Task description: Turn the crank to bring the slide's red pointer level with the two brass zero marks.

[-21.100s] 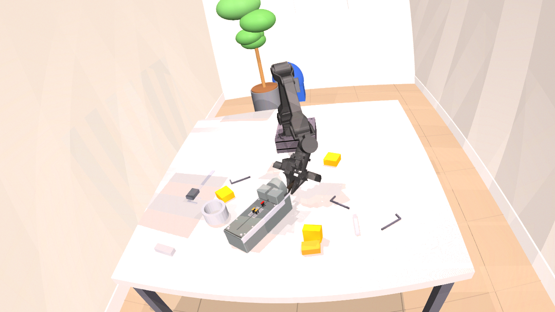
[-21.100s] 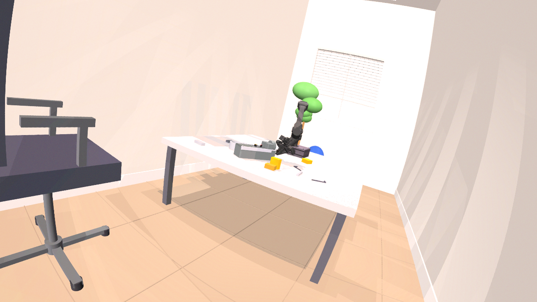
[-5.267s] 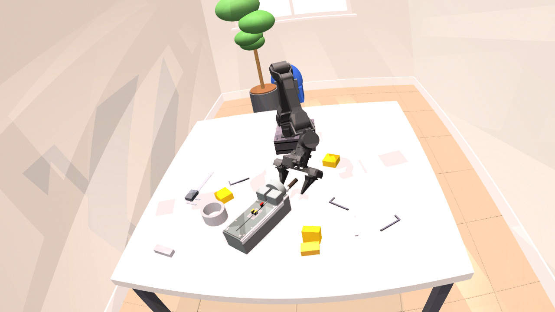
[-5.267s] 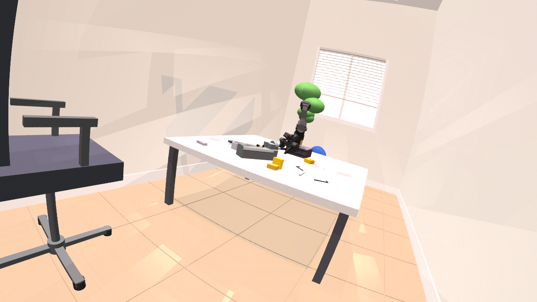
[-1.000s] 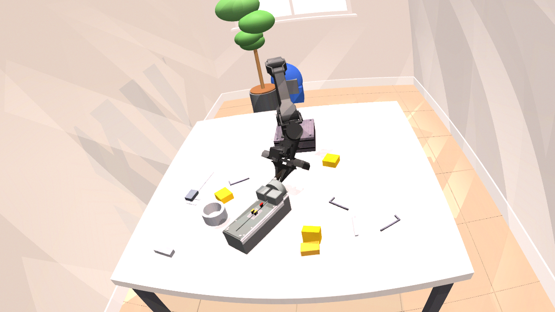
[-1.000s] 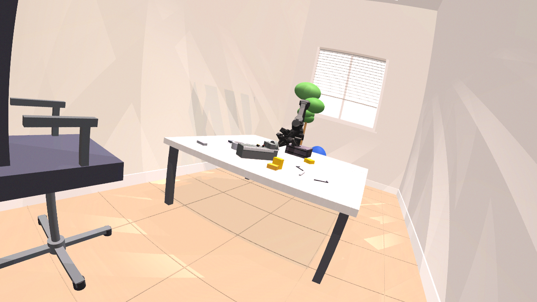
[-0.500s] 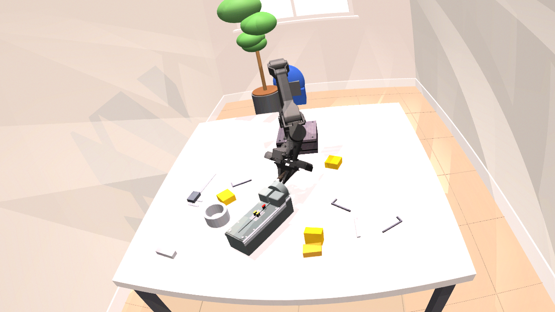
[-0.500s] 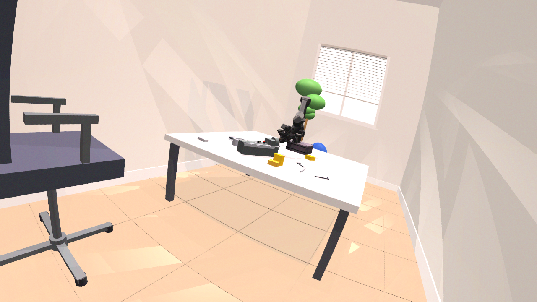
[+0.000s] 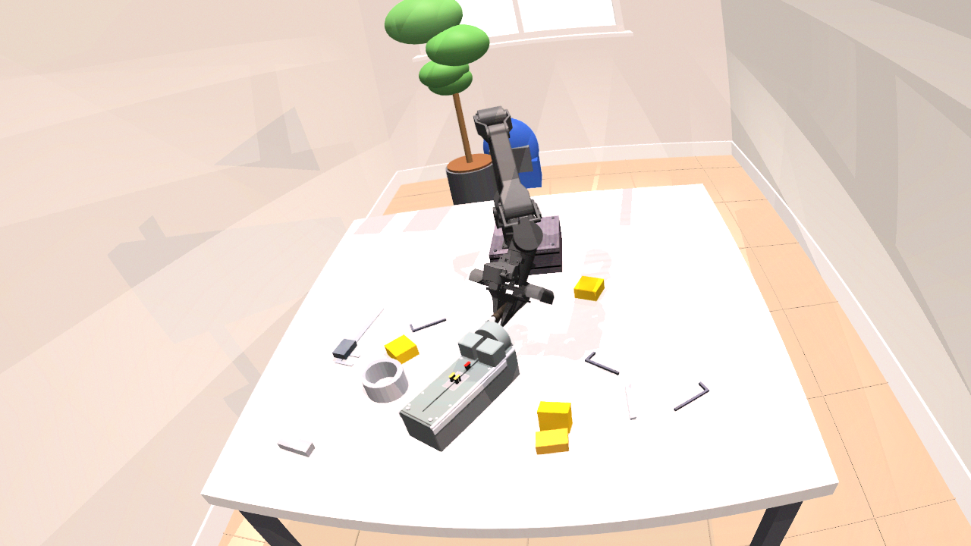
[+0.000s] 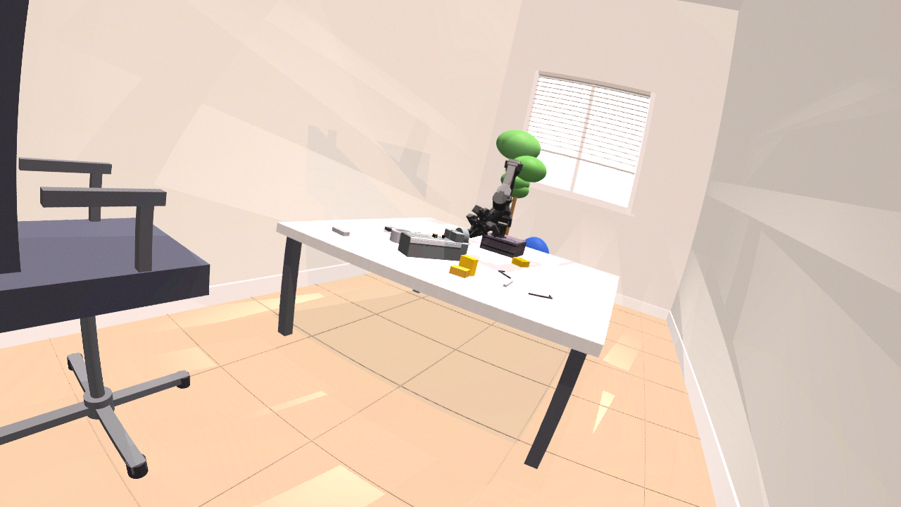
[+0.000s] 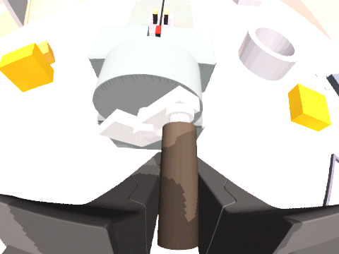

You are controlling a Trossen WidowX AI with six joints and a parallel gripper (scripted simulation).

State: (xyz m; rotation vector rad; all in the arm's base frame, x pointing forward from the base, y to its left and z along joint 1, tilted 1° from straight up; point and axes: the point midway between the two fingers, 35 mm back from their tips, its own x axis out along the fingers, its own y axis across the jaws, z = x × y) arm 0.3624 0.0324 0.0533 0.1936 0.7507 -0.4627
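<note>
The grey machine [image 9: 468,407] [image 10: 431,247] [image 11: 152,60] stands on the table, its round housing facing the arm. The slide's red pointer [image 9: 466,365] [image 11: 158,30] is between the brass zero marks [image 9: 454,377] [image 11: 160,16] and the housing, short of level with the marks on the housing side. The pale crank arm [image 11: 173,100] slants up to the right in the wrist view, with the brown handle [image 11: 179,183] [image 9: 500,312] at its end. My gripper [image 11: 175,159] [image 9: 504,315] is shut on that handle, one finger on each side. In the exterior view the handle is too small to make out.
A grey ring [image 9: 384,381] [image 11: 268,53] and a yellow block [image 9: 401,348] [image 11: 308,107] stand on one side of the machine. Two yellow blocks touch on the other. Another yellow block [image 9: 589,287] is near the arm's base. Dark hooked rods [image 9: 602,364] [image 9: 691,396] lie farther right.
</note>
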